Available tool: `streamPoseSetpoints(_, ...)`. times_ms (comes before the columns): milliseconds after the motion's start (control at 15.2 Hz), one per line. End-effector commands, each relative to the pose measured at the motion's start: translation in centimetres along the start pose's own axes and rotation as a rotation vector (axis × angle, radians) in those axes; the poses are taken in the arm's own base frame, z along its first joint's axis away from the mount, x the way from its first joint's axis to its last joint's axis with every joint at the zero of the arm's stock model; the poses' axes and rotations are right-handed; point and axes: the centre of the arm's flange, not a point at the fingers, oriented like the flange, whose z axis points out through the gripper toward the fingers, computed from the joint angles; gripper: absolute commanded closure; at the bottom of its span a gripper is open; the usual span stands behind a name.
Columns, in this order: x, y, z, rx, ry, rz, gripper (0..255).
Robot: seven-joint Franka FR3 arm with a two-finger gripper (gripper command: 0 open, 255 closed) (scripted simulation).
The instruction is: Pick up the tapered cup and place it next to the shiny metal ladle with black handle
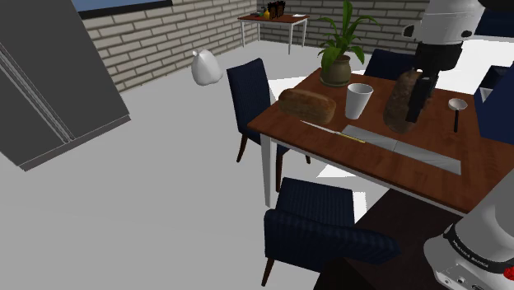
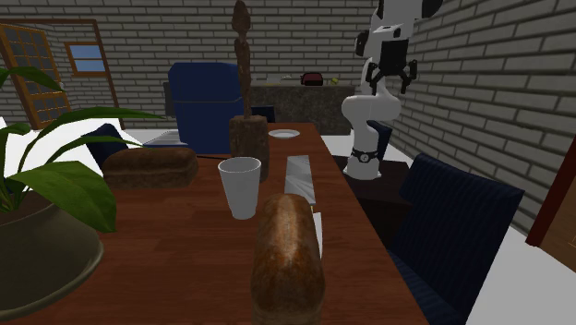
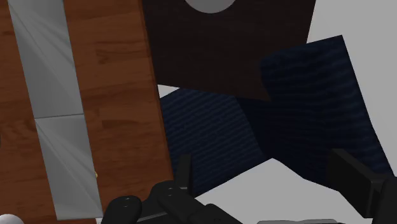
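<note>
A white tapered cup point(image 1: 359, 100) stands upright on the wooden table point(image 1: 329, 136), between a lying bread loaf point(image 1: 307, 105) and a tall brown statue point(image 1: 401, 100). The cup point(image 2: 240, 186) is mid-table in the second exterior view. The metal ladle point(image 1: 457, 107) with its black handle lies further toward the shoulder view's right. My black gripper point(image 2: 390, 81) hangs open high above the table's stand-side edge, well apart from the cup. In the wrist view the gripper point(image 3: 270, 183) holds nothing, with its fingers point(image 3: 359, 184) wide apart.
A long grey strip point(image 1: 404, 144) runs along the table near the stand. A potted plant point(image 1: 338, 58) stands at the far edge. Dark blue chairs point(image 1: 317, 226) surround the table; one chair point(image 3: 210, 133) is below the gripper. A brick wall rises behind.
</note>
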Motion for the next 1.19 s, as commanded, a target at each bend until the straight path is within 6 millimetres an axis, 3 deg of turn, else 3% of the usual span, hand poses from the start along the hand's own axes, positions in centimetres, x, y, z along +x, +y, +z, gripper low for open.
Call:
streamPoseSetpoints(0, 0.0, 0.0, 0.0, 0.0, 0.0, 0.0, 0)
streamPoseSetpoints(1122, 11.9, 16.4, 6.1, -0.106, 0.001, -0.016, 0)
